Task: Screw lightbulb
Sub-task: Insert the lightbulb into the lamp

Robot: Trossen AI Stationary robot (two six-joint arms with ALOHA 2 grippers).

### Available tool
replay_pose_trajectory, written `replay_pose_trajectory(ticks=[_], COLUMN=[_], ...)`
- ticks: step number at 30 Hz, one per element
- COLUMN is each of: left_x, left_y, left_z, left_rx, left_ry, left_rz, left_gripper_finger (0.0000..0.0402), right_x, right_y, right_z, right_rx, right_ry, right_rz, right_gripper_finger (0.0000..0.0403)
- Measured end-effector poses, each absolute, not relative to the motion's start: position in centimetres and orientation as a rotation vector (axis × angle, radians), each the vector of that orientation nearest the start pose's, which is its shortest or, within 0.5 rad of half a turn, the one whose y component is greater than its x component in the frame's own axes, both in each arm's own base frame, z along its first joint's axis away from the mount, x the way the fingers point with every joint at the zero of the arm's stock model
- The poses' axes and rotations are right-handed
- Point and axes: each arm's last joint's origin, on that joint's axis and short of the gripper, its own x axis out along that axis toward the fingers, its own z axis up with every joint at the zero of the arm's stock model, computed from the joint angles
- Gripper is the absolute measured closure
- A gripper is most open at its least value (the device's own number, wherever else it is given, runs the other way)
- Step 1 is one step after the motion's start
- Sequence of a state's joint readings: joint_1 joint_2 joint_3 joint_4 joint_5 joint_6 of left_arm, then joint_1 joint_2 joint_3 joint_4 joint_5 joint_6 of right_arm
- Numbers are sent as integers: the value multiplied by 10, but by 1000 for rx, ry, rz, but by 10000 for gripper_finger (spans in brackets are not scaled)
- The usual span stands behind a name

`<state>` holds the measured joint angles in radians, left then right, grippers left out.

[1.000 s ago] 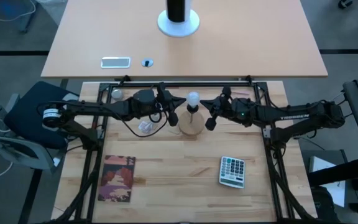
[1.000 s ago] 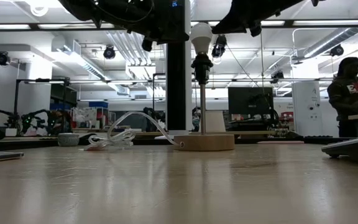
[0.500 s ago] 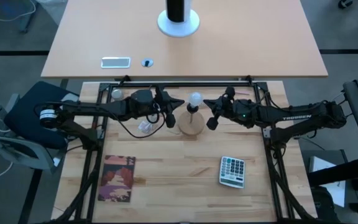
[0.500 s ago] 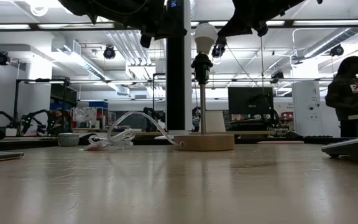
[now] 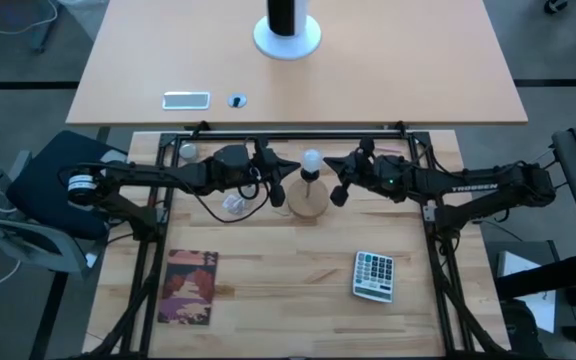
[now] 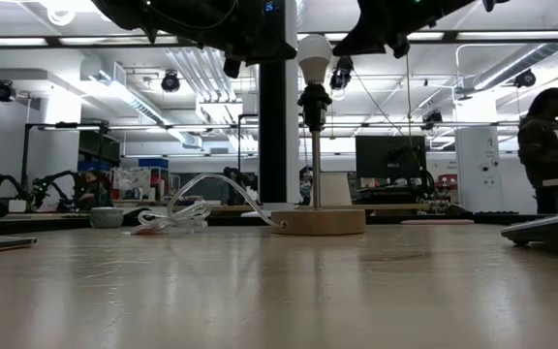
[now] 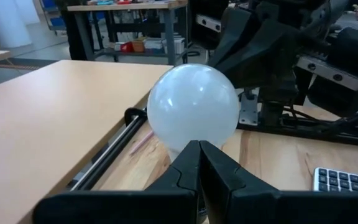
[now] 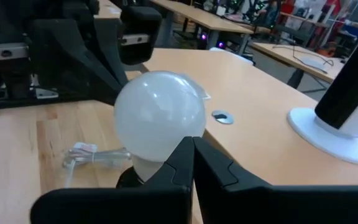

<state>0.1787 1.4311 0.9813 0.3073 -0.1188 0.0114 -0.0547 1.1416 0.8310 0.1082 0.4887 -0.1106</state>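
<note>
A: Where does the lightbulb (image 5: 312, 158) sit?
B: Upright in the socket atop the lamp stand (image 6: 316, 145) on its round wooden base (image 5: 308, 201), between both arms

A: And the grippers?
B: Left gripper (image 7: 199, 163) and right gripper (image 8: 192, 158) each hang beside the bulb, fingertips pressed together, holding nothing; seemingly released

Bright, even light from ceiling strip lamps (image 6: 511, 37) in low view; soft shadows. Glare on lightbulb (image 8: 160, 115). Near tabletop (image 6: 279, 301) blurred, w/ bg softer.
</note>
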Motion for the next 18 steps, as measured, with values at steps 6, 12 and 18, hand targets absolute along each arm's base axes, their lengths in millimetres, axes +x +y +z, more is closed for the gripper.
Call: replay_pose_trajectory(ticks=[6,12,18], left_x=[320,320,320], left_y=[61,61,62], left_z=[299,300,299], left_rx=[9,13,21], left_ry=[137,135,133], left_rz=[297,298,298], left_gripper_finger=[401,401,401], right_x=[251,250,251], right_y=[-28,-29,-28], right_z=[307,307,305], right_rx=[-149,-154,-154], right_ry=[229,238,249], right_rz=[-542,-589,-544], right_gripper_finger=[403,403,403])
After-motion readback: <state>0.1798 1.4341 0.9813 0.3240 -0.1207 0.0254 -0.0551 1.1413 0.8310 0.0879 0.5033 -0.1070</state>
